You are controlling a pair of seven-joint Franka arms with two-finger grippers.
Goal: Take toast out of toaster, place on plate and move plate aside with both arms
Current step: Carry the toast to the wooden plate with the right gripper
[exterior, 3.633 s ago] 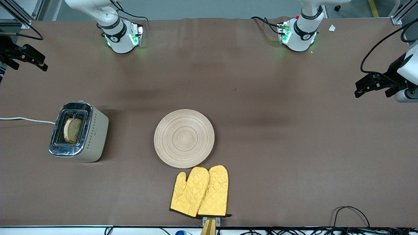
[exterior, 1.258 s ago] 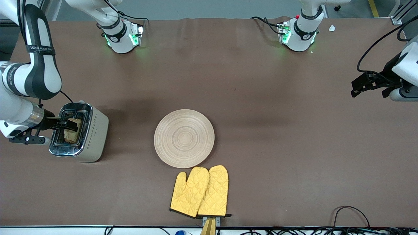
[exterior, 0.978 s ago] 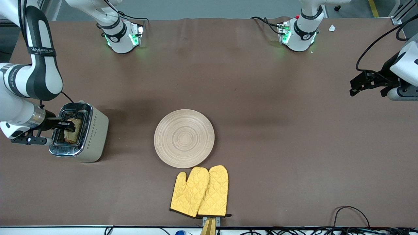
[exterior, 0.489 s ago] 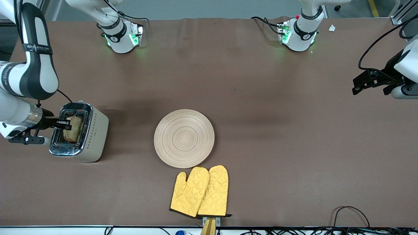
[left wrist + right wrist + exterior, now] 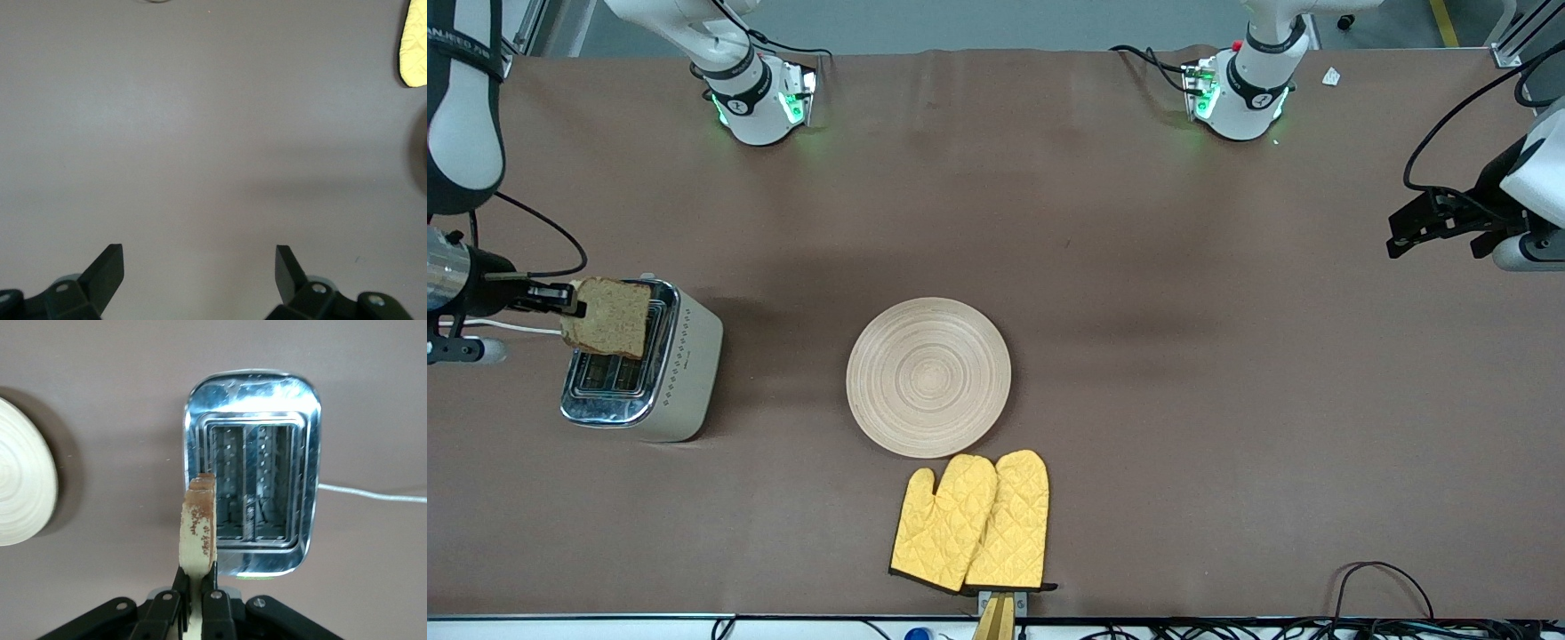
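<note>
Above the toaster [image 5: 640,364], right fingers [image 5: 560,298] clamp toast [image 5: 607,316].

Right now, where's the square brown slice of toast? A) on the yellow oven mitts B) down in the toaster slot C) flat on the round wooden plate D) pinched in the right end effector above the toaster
D: the square brown slice of toast hangs edge-on, clamped in the shut right end effector over the silver toaster, whose slots are empty in the right wrist view; the round pale wooden plate is bare.
</note>
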